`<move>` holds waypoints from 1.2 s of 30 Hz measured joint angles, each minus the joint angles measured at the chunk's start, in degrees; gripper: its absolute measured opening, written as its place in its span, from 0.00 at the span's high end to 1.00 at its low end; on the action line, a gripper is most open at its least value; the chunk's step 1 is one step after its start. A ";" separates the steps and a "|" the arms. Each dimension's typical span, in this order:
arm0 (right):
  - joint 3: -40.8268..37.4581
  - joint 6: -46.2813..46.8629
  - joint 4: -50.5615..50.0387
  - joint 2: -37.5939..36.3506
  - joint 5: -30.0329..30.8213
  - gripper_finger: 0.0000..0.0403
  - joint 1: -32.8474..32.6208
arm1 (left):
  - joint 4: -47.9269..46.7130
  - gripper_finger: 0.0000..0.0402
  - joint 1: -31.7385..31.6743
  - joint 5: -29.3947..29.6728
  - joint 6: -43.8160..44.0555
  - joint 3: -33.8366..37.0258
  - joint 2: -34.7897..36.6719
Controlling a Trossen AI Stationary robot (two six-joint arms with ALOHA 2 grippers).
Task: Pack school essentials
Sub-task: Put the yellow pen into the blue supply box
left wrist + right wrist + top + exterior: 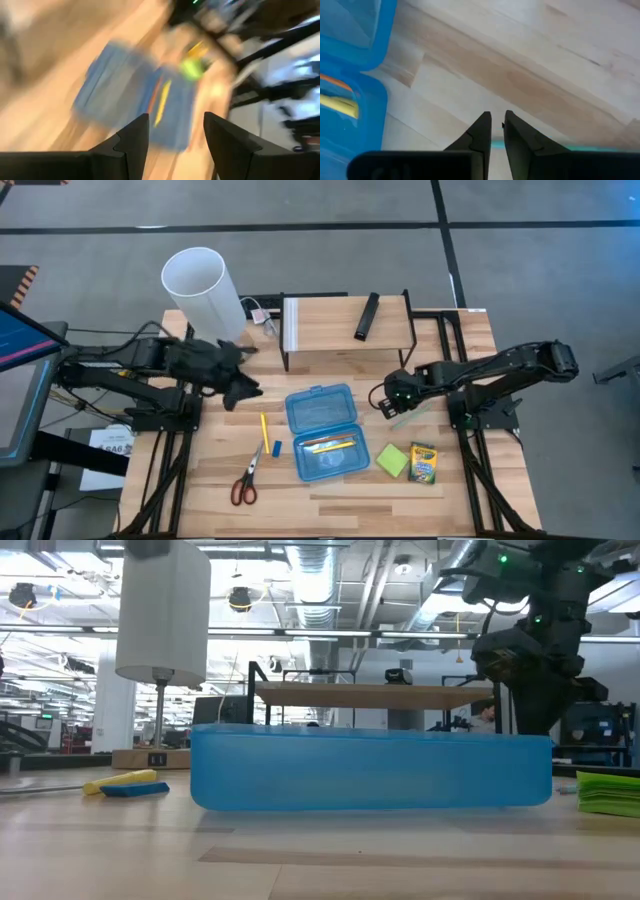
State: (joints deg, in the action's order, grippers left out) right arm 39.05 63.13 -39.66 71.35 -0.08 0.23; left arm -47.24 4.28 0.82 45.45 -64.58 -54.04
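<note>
An open blue pencil case (320,430) lies at mid-table with yellow and orange pencils (330,444) inside. On the table left of it lie a yellow pencil (265,430), a tiny blue eraser (276,448) and red-handled scissors (245,480). A green sticky-note pad (392,460) and a crayon box (424,464) lie to its right. My right gripper (392,398) stands off the case's far right corner, slightly open above the pale green pen (408,417). My left gripper (236,387) is open (175,135), off the case's far left corner, holding nothing. My right gripper holds nothing between its two fingers (479,131), coming from above and pointing down at the table. The fingers are above the pen, which runs out to one side of them (570,148). The pen lies on the table.
A tall white cylinder (205,290) stands at the far left. A wooden shelf (345,320) on a black frame stands at the far edge, with a slim black bar (367,316) on it. Bare wood shows along the near edge (330,515).
</note>
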 joint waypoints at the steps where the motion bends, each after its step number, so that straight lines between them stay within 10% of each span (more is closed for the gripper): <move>1: 0.00 -0.18 0.11 0.24 0.06 0.81 0.10 | -2.35 0.56 0.34 0.04 2.69 0.54 -0.69; 20: 0.00 -5.20 2.05 0.22 0.74 0.80 0.31 | 9.94 0.55 4.63 1.64 32.84 22.40 -16.57; 36: 0.00 -13.48 2.87 0.22 0.24 0.80 0.31 | 20.15 0.44 3.97 -0.20 40.70 23.16 -36.38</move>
State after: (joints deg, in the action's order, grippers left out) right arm 39.05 49.64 -36.79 71.57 0.16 0.54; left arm -27.10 8.25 0.63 86.14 -41.42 -90.42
